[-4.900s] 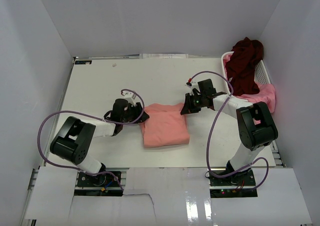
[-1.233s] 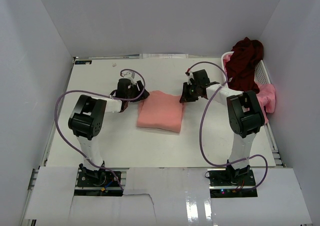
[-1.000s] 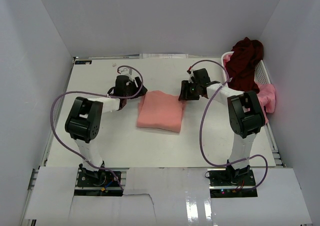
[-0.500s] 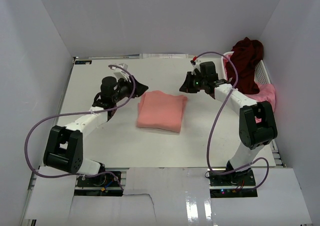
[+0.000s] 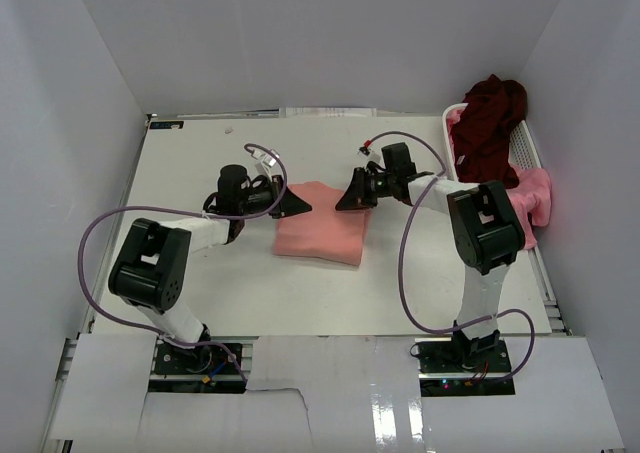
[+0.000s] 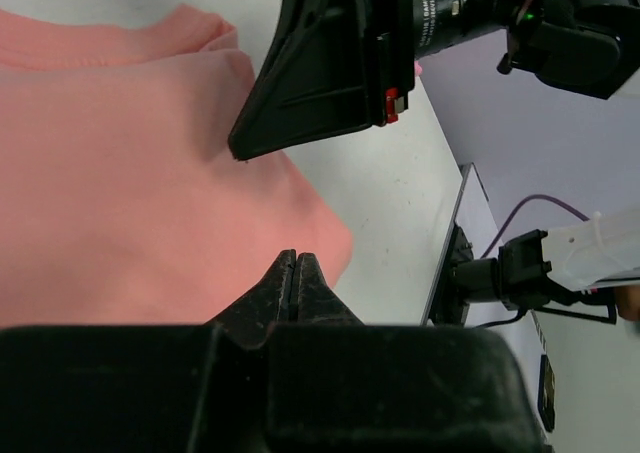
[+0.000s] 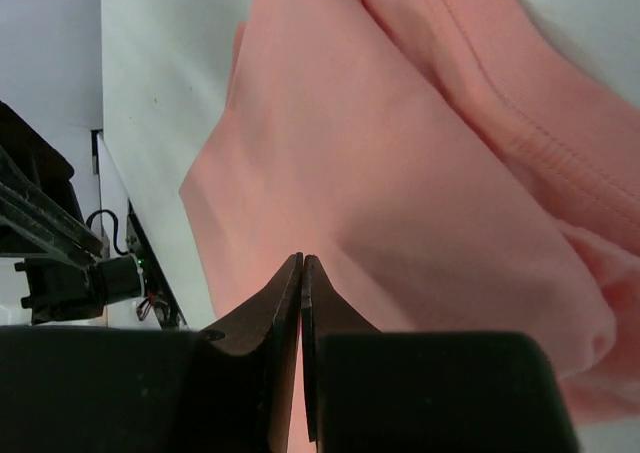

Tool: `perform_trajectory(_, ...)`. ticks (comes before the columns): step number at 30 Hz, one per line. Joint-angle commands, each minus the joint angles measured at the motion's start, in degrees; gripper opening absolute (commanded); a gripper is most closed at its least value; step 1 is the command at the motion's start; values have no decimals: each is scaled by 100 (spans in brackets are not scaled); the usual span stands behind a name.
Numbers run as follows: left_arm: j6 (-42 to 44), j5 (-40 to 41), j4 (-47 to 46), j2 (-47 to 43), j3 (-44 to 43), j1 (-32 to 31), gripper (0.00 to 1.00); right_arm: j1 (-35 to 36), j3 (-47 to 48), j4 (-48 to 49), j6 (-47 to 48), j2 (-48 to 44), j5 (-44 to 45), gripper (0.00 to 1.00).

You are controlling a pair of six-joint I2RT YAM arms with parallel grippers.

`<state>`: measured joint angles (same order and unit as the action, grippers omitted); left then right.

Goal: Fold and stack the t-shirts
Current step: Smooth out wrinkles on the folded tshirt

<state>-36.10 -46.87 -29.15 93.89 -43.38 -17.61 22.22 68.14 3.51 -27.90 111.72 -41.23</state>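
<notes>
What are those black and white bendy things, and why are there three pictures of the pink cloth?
They are two robot arms bolted to a table. Each ends in a two-finger pincher called a gripper. The wide picture comes from a camera above, looking down. The two close-ups come from small cameras on the arms' wrists, so you see each arm's own black fingers. In the middle lies a folded salmon-pink t-shirt. The left gripper and the right gripper are both pinched shut over it, and I see no cloth caught between the fingers. On the right stands a white basket, with a dark maroon t-shirt heaped in it and a brighter pink t-shirt draped over its edge.
</notes>
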Motion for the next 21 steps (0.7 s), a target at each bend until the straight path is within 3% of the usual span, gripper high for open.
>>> perform_trajectory(1, 6, -560, -293, 207, -241, -129, 0, 90, 244, 405, -119, 121, -429, 8)
perform_trajectory(21, 762, -340, 418, 1237, -830, -937, 0, 257, 648, 757, -383, 1167, -685, 8)
